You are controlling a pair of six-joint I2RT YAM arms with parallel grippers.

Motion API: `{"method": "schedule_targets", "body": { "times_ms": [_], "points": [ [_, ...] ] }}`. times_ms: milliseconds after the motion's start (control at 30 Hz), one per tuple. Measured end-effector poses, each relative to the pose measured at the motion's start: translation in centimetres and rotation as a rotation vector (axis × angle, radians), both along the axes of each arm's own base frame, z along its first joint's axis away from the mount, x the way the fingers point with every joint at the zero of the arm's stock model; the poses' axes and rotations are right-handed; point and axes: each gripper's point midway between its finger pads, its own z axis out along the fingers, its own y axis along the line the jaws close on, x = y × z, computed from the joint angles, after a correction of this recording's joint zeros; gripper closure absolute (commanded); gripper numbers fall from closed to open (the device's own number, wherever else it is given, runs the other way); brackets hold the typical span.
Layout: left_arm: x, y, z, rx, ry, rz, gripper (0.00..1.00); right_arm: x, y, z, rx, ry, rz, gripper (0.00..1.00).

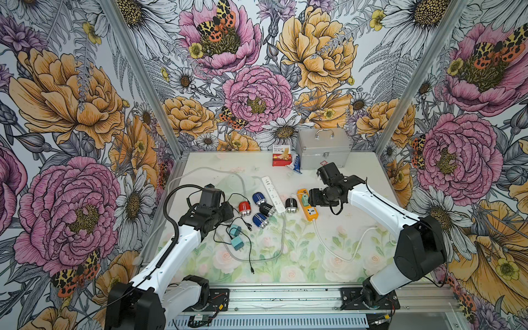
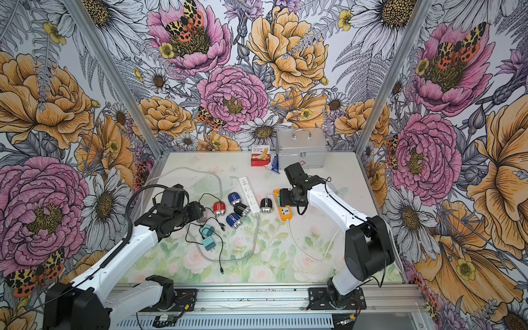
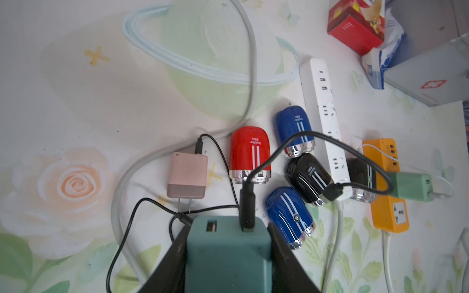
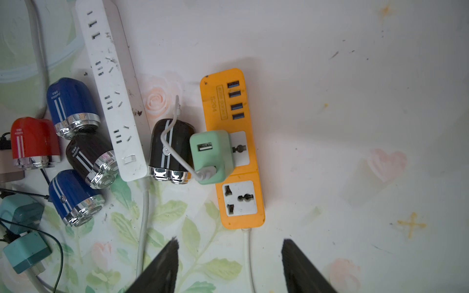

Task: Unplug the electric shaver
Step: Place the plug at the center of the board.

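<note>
Several small electric shavers lie together on the table: red (image 1: 244, 208), blue (image 1: 258, 198) and black ones. One black shaver (image 4: 170, 149) lies against the orange power strip (image 4: 251, 213). A mint-green charger (image 4: 213, 154) is plugged into that strip, and its white cable (image 4: 166, 138) runs across this shaver. My right gripper (image 4: 230, 241) hovers open just short of the strip's cord end, holding nothing. My left gripper (image 3: 229, 227) is shut on a dark teal charger (image 3: 228, 253), which has a black cable (image 3: 247, 203) plugged into it.
A white power strip (image 1: 273, 194) runs between the shavers. A pink charger (image 3: 187, 175) and a lighter teal charger (image 1: 236, 243) lie near the left arm among loose black cables. A red box (image 1: 281, 159) and a metal case (image 1: 323, 148) stand further back.
</note>
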Motion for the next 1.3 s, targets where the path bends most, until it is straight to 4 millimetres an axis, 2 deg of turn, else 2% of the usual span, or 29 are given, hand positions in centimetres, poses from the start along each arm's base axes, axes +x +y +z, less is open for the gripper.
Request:
{"method": "schedule_targets", "body": {
  "times_ms": [133,233,433,600,800,1033,1300],
  "points": [
    [1.3,1.6,-3.3,-0.011,0.111,0.055,0.74,0.4,0.3,-0.1,-0.001,0.003,0.004,0.34],
    [2.9,2.0,-4.7,-0.025,0.165,0.066,0.74,0.8,0.6,-0.2,-0.002,0.005,0.007,0.34],
    [7.3,2.2,-5.1,-0.056,0.167,0.071,0.74,2.0,1.2,0.3,0.004,-0.010,0.008,0.34],
    [8.8,2.0,-5.8,-0.061,0.179,0.061,0.73,3.5,2.0,1.0,0.014,-0.032,0.018,0.34],
    [9.0,2.0,-7.8,-0.056,0.233,0.063,0.71,5.6,2.3,0.8,0.023,-0.037,0.026,0.34],
    [8.7,1.4,-8.0,-0.046,0.244,0.054,0.61,7.9,1.7,1.8,0.041,-0.073,0.029,0.34],
    [8.4,1.3,-8.9,-0.036,0.268,0.063,0.53,8.2,1.8,0.9,0.027,-0.061,0.063,0.33]
  ]
}}
